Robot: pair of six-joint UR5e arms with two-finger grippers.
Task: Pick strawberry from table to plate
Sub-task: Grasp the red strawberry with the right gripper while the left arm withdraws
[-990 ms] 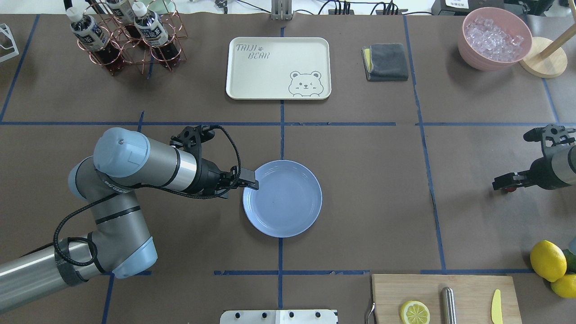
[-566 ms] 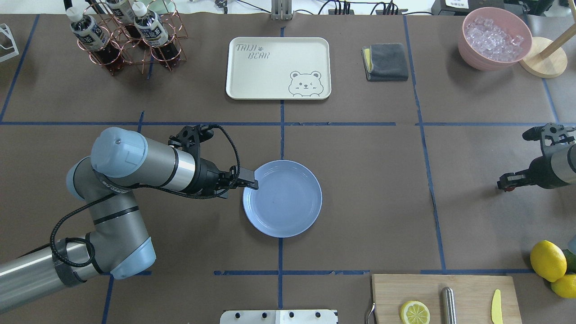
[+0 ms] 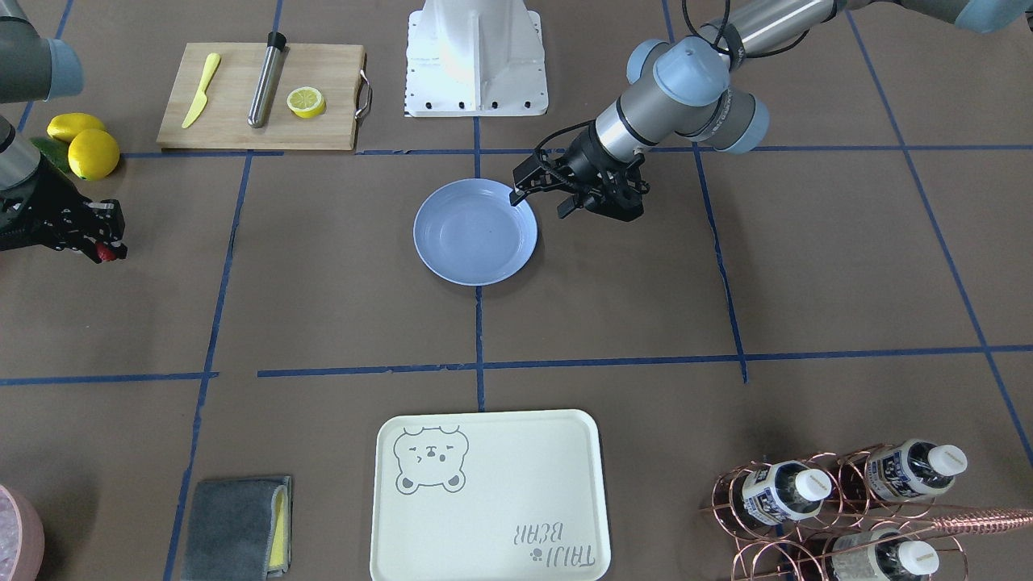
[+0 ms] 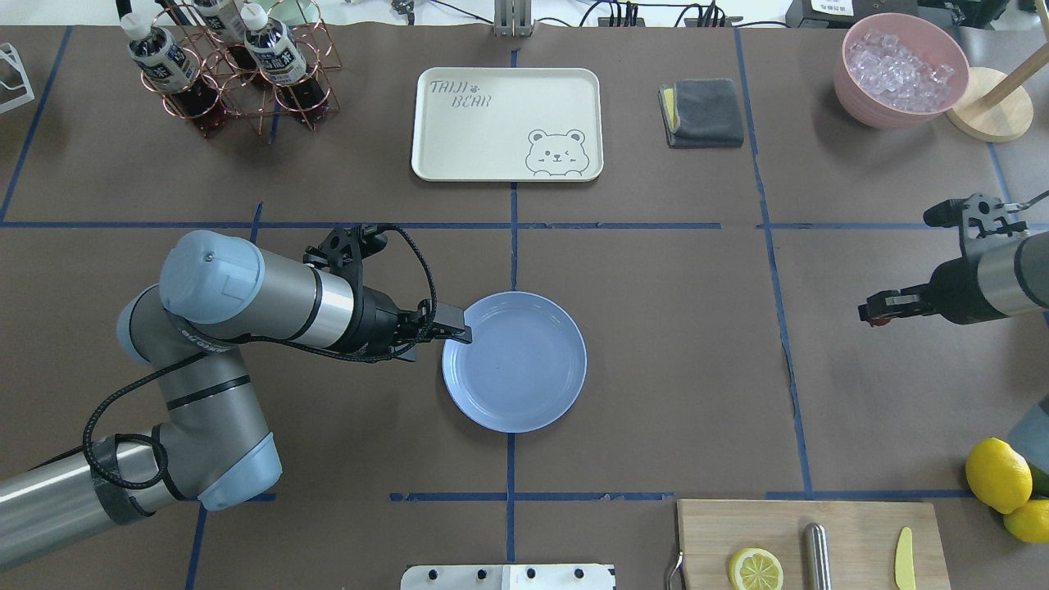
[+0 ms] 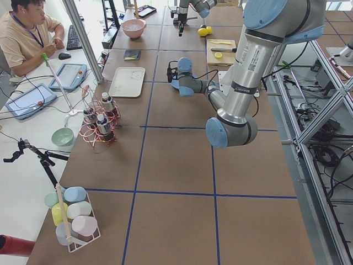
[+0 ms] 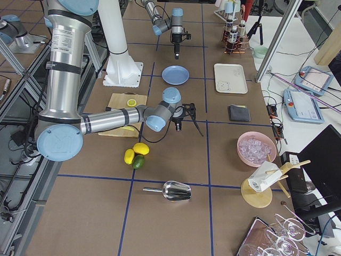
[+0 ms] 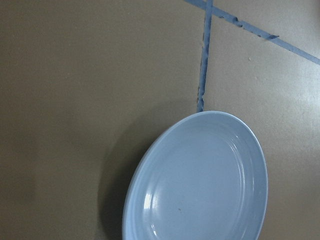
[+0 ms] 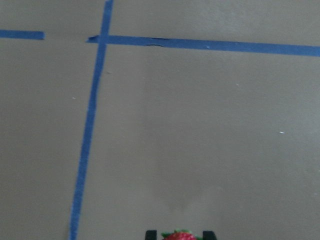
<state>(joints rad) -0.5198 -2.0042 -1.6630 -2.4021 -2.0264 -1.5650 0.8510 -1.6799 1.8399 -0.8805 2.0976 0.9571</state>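
The small red strawberry (image 3: 105,252) (image 4: 878,320) (image 8: 178,235) is pinched in my right gripper (image 4: 874,313) (image 3: 110,247), lifted above the brown table (image 4: 680,369) at its right side. It is well to the right of the light-blue plate (image 4: 524,385) (image 3: 464,258) (image 7: 200,190), which lies bare at the table's centre. My left gripper (image 4: 451,336) (image 3: 539,203) hovers at the plate's left rim, its fingers spread and holding nothing. The left wrist view shows only the plate and the tape lines.
A cream bear tray (image 4: 506,123), a grey cloth (image 4: 703,112), a pink bowl of ice (image 4: 900,70) and a bottle rack (image 4: 229,74) line the far side. A cutting board (image 4: 852,541) with a lemon half and whole lemons (image 4: 997,474) sit near right.
My right gripper has carried the strawberry leftward and slightly away from the robot, toward the plate. The left arm's elbow has drifted a little left while its fingertips stay at the plate's rim.
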